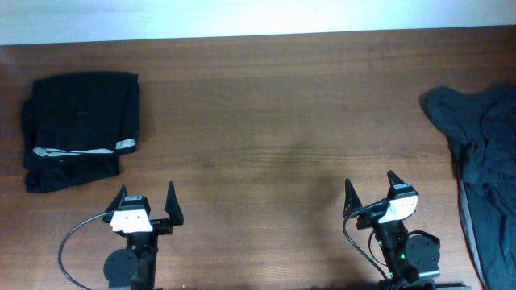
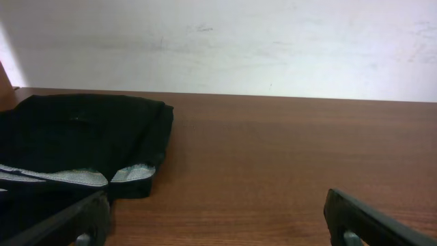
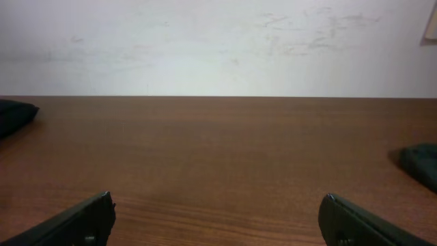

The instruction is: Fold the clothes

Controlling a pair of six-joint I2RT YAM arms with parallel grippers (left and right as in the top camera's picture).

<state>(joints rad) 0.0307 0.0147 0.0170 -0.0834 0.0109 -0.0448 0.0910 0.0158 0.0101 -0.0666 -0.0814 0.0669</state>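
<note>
Across the overhead view, a brown wooden surface (image 1: 274,121) runs from side to side, with a pale wall (image 1: 242,16) along its far edge; a folded black garment (image 1: 81,113) lies at the far left, a pale strip (image 1: 81,151) crossing its near part; a crumpled dark garment (image 1: 484,153) lies heaped at the right edge, well apart from the first. Near the front edge, the left fingers (image 1: 172,205) are spread wide and hold nothing, just short of the folded garment's near side without touching it; the right fingers (image 1: 350,200) are likewise spread wide and empty, with bare wood between them and the crumpled heap; a thin black cable (image 1: 68,242) loops beside the left arm.

From the left wrist, the two left fingers (image 2: 68,222) show at the bottom corners, far apart, with only wood between them; the folded black garment (image 2: 82,130) lies ahead and to the left, flat on the surface (image 2: 287,150), its pale strip (image 2: 68,176) along the near edge; the wall (image 2: 239,41) rises behind.

From the right wrist, the right fingers (image 3: 75,219) sit at the bottom corners, equally wide and gripping nothing; the surface (image 3: 218,143) stretches bare ahead to the wall (image 3: 218,41); a corner of the folded black garment (image 3: 13,113) shows at the far left, and an edge of the crumpled dark garment (image 3: 420,164) at the right.
</note>
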